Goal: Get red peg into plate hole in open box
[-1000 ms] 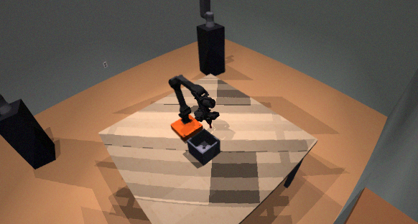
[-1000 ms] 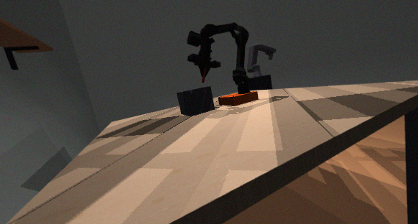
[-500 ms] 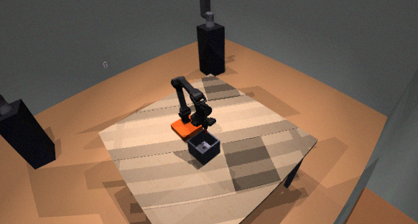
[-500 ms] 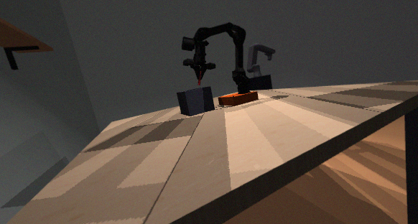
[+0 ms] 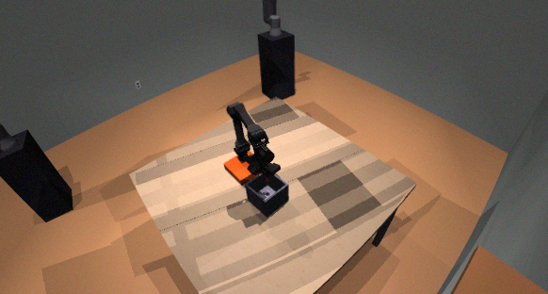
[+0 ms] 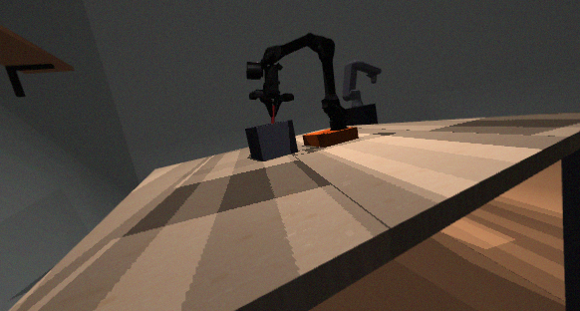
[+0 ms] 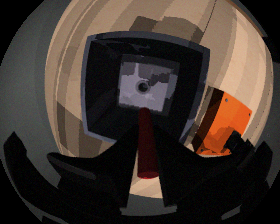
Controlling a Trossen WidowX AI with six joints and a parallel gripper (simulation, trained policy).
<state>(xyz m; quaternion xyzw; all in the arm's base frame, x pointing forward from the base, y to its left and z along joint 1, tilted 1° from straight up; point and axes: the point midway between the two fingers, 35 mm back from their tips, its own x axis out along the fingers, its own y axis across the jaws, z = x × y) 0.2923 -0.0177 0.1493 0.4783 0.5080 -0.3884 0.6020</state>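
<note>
The red peg point(image 5: 266, 178) point(image 6: 273, 119) point(image 7: 147, 155) is held roughly upright, its lower end pointing down at the box. My gripper point(image 6: 273, 112) point(image 7: 145, 128) is shut on the peg, above the box. The dark open box point(image 5: 256, 198) point(image 6: 273, 141) point(image 7: 98, 100) stands on the table. In the exterior view the peg's lower end meets the line of the box's rim; whether it is inside cannot be told. The pale plate point(image 7: 128, 96) point(image 5: 269, 191) lies at the box's bottom. Its round hole point(image 7: 143, 87) is uncovered, beyond the peg's tip in the wrist view.
An orange block point(image 5: 237, 170) point(image 6: 319, 138) point(image 7: 228, 120) under the arm's base stands close beside the box. The wooden table point(image 5: 226, 263) point(image 6: 239, 233) carries both, with patchy shadows across it. Dark pedestals point(image 5: 277, 65) point(image 5: 35, 178) stand beyond the table.
</note>
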